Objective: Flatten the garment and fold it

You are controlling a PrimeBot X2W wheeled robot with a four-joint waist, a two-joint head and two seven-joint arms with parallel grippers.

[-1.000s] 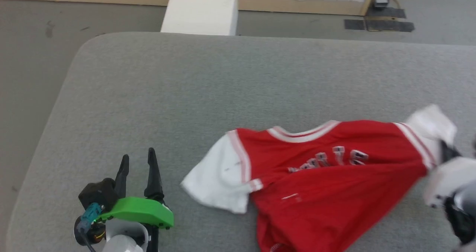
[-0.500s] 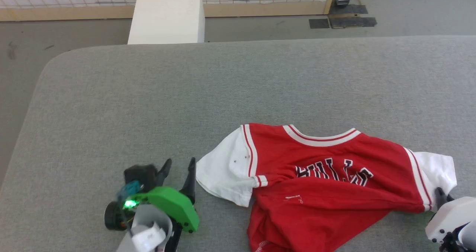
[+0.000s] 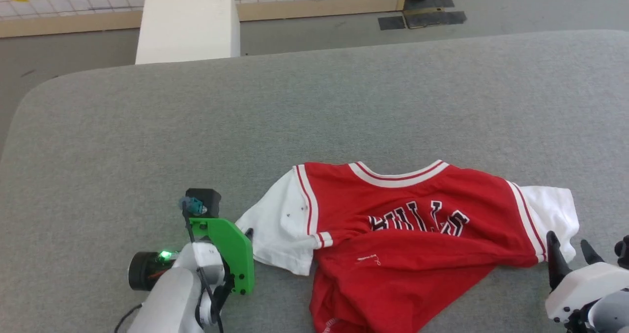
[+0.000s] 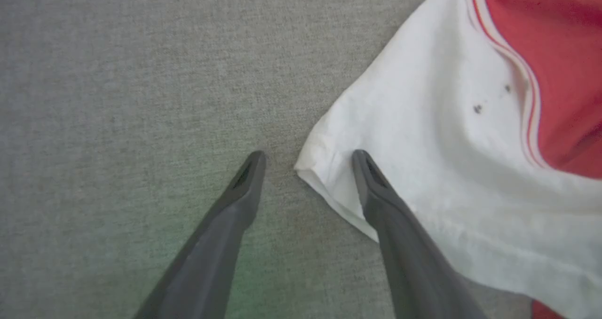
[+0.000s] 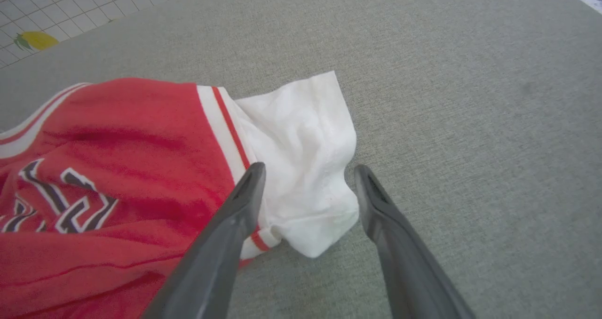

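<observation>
Just changed: you see the right gripper (image 3: 567, 240) no longer stretching the jersey; a second ago the cloth was pulled taut toward it, and now it lies slack.
Garment: the red jersey (image 3: 417, 244) rests chest-up on the grey padded table (image 3: 295, 117), toward your right half, collar away from you.
Left gripper (image 4: 305, 156): a second ago it was well apart from the cloth; now it is at the corner of the white left sleeve (image 4: 423, 145). Its jaws are spread, one finger over the sleeve, the other over bare table.
Right gripper, state: its jaws are spread and hold nothing. They stand either side of the lower edge of the white right sleeve (image 5: 301, 135), which lies crumpled on the table.
Camera: the head view shifts between pictures, so do not read the jersey's drift as its own motion.
Creases: the black lettering (image 3: 417, 220) is rippled, and the lower body (image 3: 373, 293) is bunched toward you.
Meaning for the task: flattening seems only partly done. Both sleeves look ready for you to pinch and draw apart, and folding has not begun.
</observation>
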